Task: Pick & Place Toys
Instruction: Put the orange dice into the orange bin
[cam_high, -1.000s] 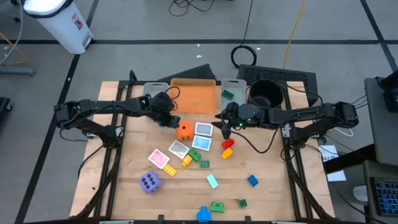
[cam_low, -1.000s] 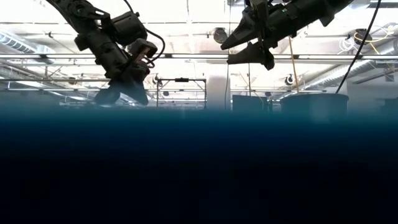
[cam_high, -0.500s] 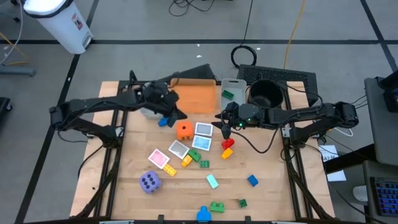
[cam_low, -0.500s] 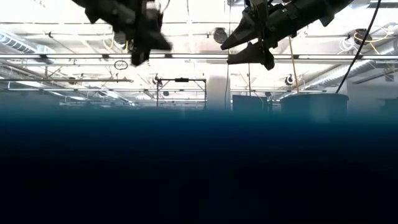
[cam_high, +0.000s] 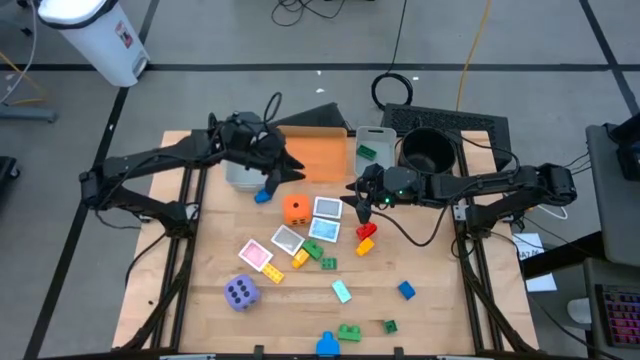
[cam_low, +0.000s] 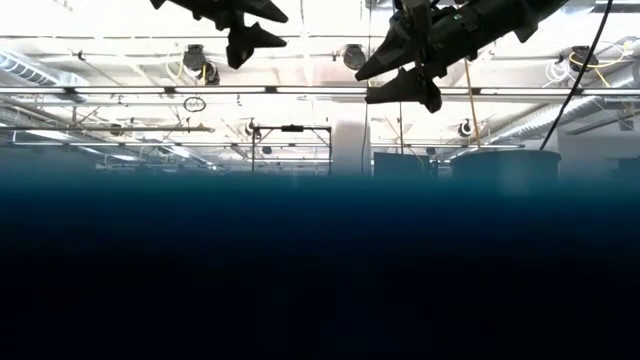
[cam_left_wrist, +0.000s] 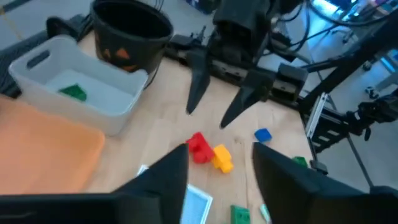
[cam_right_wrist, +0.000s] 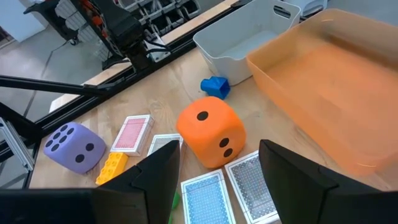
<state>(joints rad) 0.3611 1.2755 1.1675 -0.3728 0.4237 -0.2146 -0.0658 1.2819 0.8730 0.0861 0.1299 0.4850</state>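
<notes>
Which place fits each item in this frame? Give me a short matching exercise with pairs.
Items:
1. orange die
2. purple die
3. green brick
4. blue brick

Places:
A. inside the grey bin beside the black bowl
B. on the table just outside the left grey bin
C. beside the picture cards, mid-table
D. front left of the table

Pairs: 1-C, 2-D, 3-A, 4-B

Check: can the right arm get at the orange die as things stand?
Probably yes. The right pincer hangs open just beside the orange die, with only flat picture cards between them and nothing stacked on the die.
</notes>
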